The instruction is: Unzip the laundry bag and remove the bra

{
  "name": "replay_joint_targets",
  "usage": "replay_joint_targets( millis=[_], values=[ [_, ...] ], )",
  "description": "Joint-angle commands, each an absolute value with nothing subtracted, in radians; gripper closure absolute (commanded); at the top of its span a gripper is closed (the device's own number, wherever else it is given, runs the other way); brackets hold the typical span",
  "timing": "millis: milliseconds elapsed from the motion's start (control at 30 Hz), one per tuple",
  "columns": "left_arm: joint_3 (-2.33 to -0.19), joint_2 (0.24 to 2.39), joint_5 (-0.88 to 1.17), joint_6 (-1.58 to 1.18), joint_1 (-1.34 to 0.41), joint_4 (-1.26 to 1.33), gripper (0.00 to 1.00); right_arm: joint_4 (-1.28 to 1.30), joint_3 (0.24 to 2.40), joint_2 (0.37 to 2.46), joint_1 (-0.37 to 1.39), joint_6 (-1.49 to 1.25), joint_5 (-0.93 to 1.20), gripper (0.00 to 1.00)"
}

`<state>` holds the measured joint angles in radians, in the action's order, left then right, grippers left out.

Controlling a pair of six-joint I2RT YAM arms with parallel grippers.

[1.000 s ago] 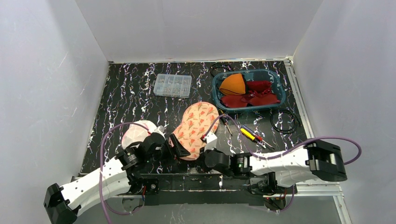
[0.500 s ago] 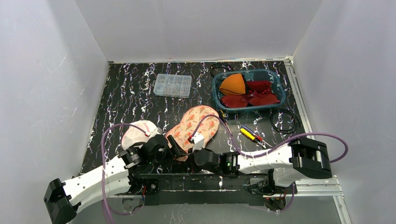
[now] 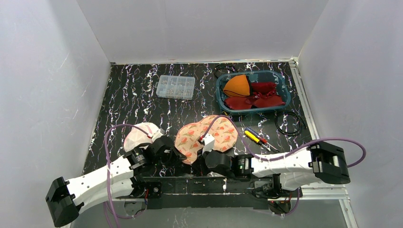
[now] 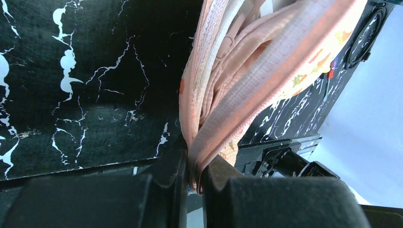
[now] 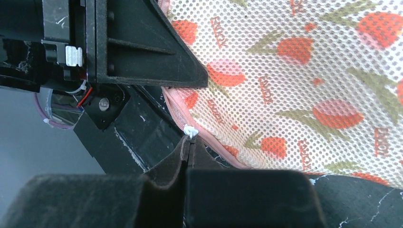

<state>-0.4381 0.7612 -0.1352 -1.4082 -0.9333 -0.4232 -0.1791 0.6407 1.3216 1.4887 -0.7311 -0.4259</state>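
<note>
The left wrist camera shows what the top camera hides. The left gripper (image 4: 196,176) has its 2 fingers pressed together on the pink ribbed edge band of the laundry bag (image 4: 266,52). The fabric rises out of the fingertips in folds, with a gap between 2 layers just above the pinch. Whether the bra lies inside those folds cannot be told.

From above, the bag (image 3: 207,135) lies on the black marbled table (image 3: 128,95), just right of and beyond that gripper. It is bunched into 2 humps of mesh printed with red tulips and green leaves on a peach ground. Left of the same gripper sits a pale pink rounded piece (image 3: 140,133).

The right wrist camera adds the detail at the zip. The right gripper (image 5: 188,152) is closed with no gap between its fingers, and the small white zipper pull (image 5: 190,130) is held at their very tips, on the pink seam along the bag's edge. The left gripper's black finger sits just up and left of the pull, on the same seam. In the top view the bag's near edge hides the pull.
</note>
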Motion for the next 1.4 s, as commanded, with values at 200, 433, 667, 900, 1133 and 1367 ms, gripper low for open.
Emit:
replay_joint_targets(
  millis=[200,433,667,900,1133,1367],
  values=[
    [-0.466,0.771,-0.275,-1.435,-0.932,-0.557,1.0,-0.108,0.593,1.208,1.494,-0.757,-0.505,0.99],
    [-0.466,0.773,-0.279,-1.447,-0.931,-0.563,1.0,-0.081,0.562,1.183,1.494,-0.778,-0.54,0.99],
    [-0.457,0.773,-0.268,-1.451,-0.931,-0.55,1.0,-0.084,0.545,1.189,1.494,-0.799,-0.559,0.99],
    [-0.445,0.769,-0.263,-1.457,-0.932,-0.542,1.0,-0.056,0.537,1.187,1.494,-0.818,-0.598,0.99],
    [-0.42,0.787,-0.232,-1.462,-0.931,-0.482,1.0,-0.04,0.529,1.2,1.493,-0.844,-0.602,0.99],
    [-0.423,0.826,-0.195,-1.457,-0.931,-0.423,1.0,-0.061,0.53,1.177,1.493,-0.852,-0.565,0.91]
  ],
)
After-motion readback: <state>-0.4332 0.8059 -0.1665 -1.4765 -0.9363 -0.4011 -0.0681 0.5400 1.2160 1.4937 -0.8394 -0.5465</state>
